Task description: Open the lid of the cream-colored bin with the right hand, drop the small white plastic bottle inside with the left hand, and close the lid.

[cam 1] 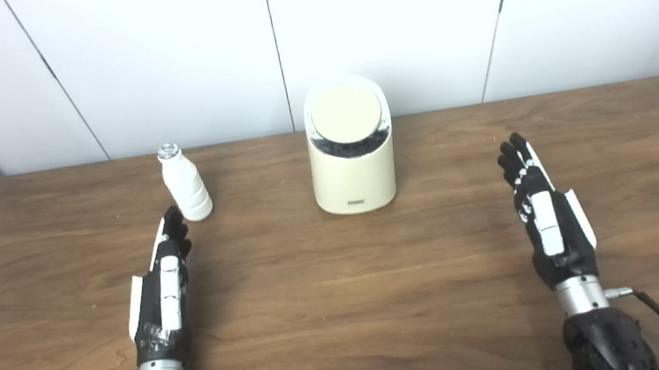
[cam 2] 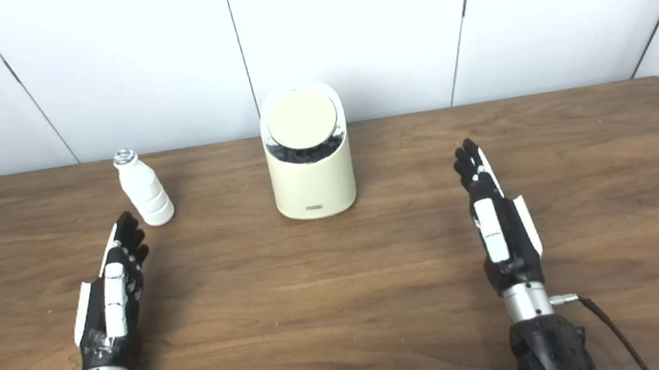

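Both hands flat, holding nothing; left hand (cam 1: 160, 281) sits near the bottle (cam 1: 185, 184), probably could tip it reaching.

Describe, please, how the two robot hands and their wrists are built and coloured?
Each robot hand, left and right, has black fingers with white plates along the back and side. A silver metal cuff forms each wrist, joined to a black forearm, with a thin black cable leaving each cuff.

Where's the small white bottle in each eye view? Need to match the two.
Left eye view: white bottle upright, left of centre, just beyond the left hand fingers.
Right eye view: same bottle further left in the picture, again just beyond those fingers.
Shared landmark: cream bin, right of the bottle in both views, by the table's far edge.
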